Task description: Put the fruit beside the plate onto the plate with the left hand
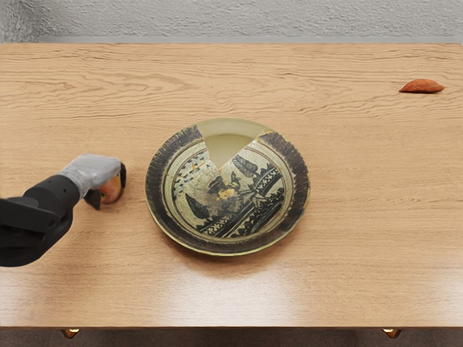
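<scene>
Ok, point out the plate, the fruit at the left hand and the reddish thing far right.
plate (300, 181): head view, dark rim band, right side.
fruit (111, 190): head view, its visible orange side.
reddish thing (422, 86): head view, its middle.

A wide wooden table (231, 72) fills nearly the whole view, its top a light oak colour with wavy grain running from side to side. Behind its far edge stands a grey wall (231, 18) with a rough, speckled surface. Below the near edge shows a thin strip of dark floor (231, 340) and two small brass-coloured fittings (70, 333). Soft light leaves a pale sheen on the tabletop's front.
</scene>
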### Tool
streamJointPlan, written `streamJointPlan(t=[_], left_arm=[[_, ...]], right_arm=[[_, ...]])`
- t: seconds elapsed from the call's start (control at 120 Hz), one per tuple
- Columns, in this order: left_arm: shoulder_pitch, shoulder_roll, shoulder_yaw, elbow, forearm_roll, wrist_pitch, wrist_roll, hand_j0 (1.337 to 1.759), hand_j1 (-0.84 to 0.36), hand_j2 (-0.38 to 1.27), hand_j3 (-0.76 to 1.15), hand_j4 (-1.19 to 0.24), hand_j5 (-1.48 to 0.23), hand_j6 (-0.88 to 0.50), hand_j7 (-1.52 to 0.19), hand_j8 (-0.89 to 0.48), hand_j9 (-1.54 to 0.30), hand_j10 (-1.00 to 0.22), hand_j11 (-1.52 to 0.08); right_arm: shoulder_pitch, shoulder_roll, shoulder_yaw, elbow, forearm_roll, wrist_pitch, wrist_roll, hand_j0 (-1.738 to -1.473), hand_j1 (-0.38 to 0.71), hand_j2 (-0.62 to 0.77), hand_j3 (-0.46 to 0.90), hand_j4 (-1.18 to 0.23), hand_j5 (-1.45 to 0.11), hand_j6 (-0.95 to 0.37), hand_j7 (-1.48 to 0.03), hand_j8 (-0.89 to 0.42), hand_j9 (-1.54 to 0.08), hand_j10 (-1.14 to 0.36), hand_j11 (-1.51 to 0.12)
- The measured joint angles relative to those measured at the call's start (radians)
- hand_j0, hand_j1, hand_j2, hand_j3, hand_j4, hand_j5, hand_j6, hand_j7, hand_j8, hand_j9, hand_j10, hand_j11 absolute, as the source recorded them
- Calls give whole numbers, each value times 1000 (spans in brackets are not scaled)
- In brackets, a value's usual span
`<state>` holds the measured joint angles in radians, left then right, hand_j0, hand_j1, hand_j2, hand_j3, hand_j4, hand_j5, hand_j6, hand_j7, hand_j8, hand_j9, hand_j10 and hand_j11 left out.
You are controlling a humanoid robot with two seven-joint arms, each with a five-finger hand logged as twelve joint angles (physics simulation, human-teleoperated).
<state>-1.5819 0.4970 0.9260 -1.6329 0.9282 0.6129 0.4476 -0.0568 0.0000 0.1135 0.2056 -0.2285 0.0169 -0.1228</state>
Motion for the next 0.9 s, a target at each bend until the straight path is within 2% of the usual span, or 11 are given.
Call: streamJointPlan(t=[0.092, 0.183, 0.233, 0.367, 0.425, 0.55, 0.767, 0.8, 0.9], left_arm=[[2, 0, 1, 1, 1, 0, -1, 1653, -266, 403, 0, -596, -869, -347, -900, -346, -915, -578, -919], [2, 0, 1, 1, 0, -1, -1, 1651, -251, 379, 0, -571, -970, -315, -993, -312, -1007, -557, -1014], [2, 3, 1, 0, -1, -2, -2, 1647, -240, 383, -83, -571, -1011, -305, -1031, -303, -1043, -556, -1050], [-5, 20, 1, -2, -3, -5, -13, 1640, -188, 298, -88, -579, -1093, -297, -1095, -310, -1106, -564, -1114], [-25, 45, 0, -2, -4, -6, -21, 1642, -159, 319, -66, -592, -1112, -317, -1112, -321, -1122, -577, -1130], [-71, 89, -6, -9, -4, -5, -28, 1644, -93, 215, -36, -634, -1128, -355, -1139, -360, -1148, -607, -1152], [-122, 161, -79, -48, -7, -54, -38, 1645, -31, 149, -12, -681, -1150, -391, -1162, -372, -1168, -630, -1169], [-124, 164, -94, -55, -10, -73, -38, 1645, -12, 51, -10, -666, -1173, -368, -1173, -346, -1165, -623, -1168], [-162, 188, -134, -73, -25, -134, -40, 1648, -145, 359, -6, -592, -1215, -297, -1184, -322, -1169, -573, -1164]], right_arm=[[0, 0, 0, 0, 0, 0, 0, -1658, -310, -7, 0, -33, -43, -33, -43, -33, -43, -33, -43], [0, 0, 0, 0, 0, 0, 0, -1658, -310, -7, 0, -33, -43, -33, -43, -33, -43, -33, -43], [0, 0, 0, 0, 0, 0, 0, -1658, -310, -7, 0, -33, -43, -33, -43, -33, -43, -33, -43], [0, 0, 0, 0, 0, 0, 0, -1658, -310, -7, 0, -33, -43, -33, -43, -33, -43, -33, -43], [0, 0, 0, 0, 0, 0, 0, -1658, -310, -7, 0, -33, -43, -33, -43, -33, -43, -33, -43], [0, 0, 0, 0, 0, 0, 0, -1658, -310, -7, 0, -33, -43, -33, -43, -33, -43, -33, -43], [0, 0, 0, 0, 0, 0, 0, -1658, -310, -7, 0, -33, -43, -33, -43, -33, -43, -33, -43], [0, 0, 0, 0, 0, 0, 0, -1658, -310, -7, 0, -33, -43, -33, -43, -33, -43, -33, -43], [0, 0, 0, 0, 0, 0, 0, -1658, -310, -7, 0, -33, -43, -33, -43, -33, -43, -33, -43]])
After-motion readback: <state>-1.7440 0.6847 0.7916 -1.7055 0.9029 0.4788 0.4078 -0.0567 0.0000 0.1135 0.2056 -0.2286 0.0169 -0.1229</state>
